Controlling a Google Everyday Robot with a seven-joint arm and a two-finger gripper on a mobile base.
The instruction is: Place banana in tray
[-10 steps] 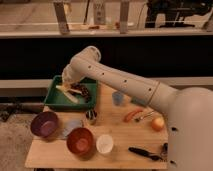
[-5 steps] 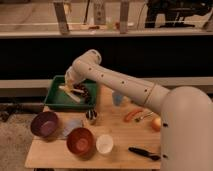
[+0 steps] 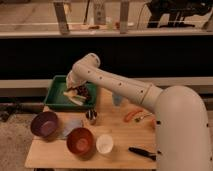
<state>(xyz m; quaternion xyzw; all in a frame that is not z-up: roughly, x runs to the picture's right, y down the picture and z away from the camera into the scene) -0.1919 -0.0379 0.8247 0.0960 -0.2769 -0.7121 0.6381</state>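
The green tray (image 3: 56, 99) sits at the table's back left. My arm reaches over it from the right, and my gripper (image 3: 75, 91) hangs above the tray. A pale yellow banana (image 3: 69, 94) shows just under the gripper, among other dark and pale items in the tray; I cannot tell whether it is held or resting on the tray floor.
A purple bowl (image 3: 44, 124), a red bowl (image 3: 80, 141) and a white cup (image 3: 104, 144) stand at the front. A small metal cup (image 3: 91, 116), a blue cup (image 3: 117, 98), an orange carrot-like item (image 3: 133, 114) and a black tool (image 3: 143, 152) lie to the right.
My arm has shifted a little right and lowered the gripper toward the tray.
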